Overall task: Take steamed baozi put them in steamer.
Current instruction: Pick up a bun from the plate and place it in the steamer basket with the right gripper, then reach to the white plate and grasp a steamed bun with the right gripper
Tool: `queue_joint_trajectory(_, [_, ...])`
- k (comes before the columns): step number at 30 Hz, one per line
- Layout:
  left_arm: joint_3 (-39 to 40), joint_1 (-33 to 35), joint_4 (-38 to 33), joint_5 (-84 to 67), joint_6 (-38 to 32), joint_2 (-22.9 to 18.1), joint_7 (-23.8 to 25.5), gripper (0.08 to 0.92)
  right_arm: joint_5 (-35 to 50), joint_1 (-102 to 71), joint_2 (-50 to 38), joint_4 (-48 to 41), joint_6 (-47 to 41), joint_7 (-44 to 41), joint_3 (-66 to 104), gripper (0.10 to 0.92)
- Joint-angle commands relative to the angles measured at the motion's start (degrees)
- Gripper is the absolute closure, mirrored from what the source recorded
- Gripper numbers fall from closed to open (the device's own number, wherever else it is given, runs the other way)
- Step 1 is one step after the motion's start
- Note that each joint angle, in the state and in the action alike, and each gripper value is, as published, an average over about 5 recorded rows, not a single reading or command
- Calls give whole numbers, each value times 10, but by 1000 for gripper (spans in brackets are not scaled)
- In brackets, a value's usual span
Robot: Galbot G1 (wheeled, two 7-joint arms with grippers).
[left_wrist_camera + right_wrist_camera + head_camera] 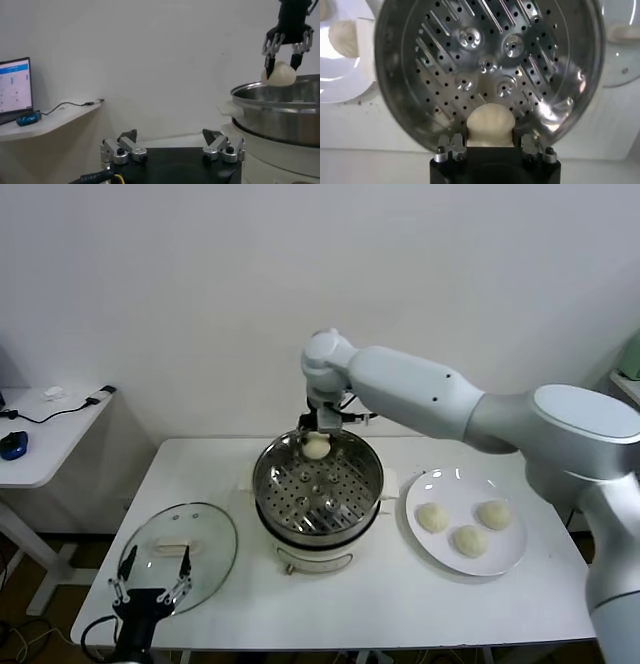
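My right gripper point(318, 436) is shut on one cream-white baozi point(317, 448) and holds it over the far rim of the steamer point(318, 484), a shiny steel pot with a perforated floor on a white base. In the right wrist view the baozi point(489, 125) sits pinched between the fingers above the bare basket floor point(485, 65). The left wrist view shows that baozi point(279, 74) hanging just above the steamer's rim point(280, 92). Three more baozi point(467, 527) lie on the white plate point(440, 484) to the right. My left gripper point(152, 576) is open and parked at the table's front left corner.
A round glass lid point(205, 559) with a white handle lies on the table left of the steamer, close to the left gripper. A side desk point(45, 439) with a cable and a blue mouse stands at far left. The wall is just behind the table.
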Motion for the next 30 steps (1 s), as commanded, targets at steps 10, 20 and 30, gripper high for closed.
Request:
queue_joint_trajectory(10, [-2, 7, 4, -6, -2, -1, -1, 177, -39, -51, 26, -46, 12, 6, 4, 434])
queue_joint_trajectory(20, [-1, 10, 7, -7, -6, 0, -6, 177, -9, -42, 15, -34, 0, 3, 8, 231])
queue_joint_trajectory(30, [2, 21, 6, -9, -12, 0, -5, 177, 72, 17, -63, 45, -8, 12, 26, 203])
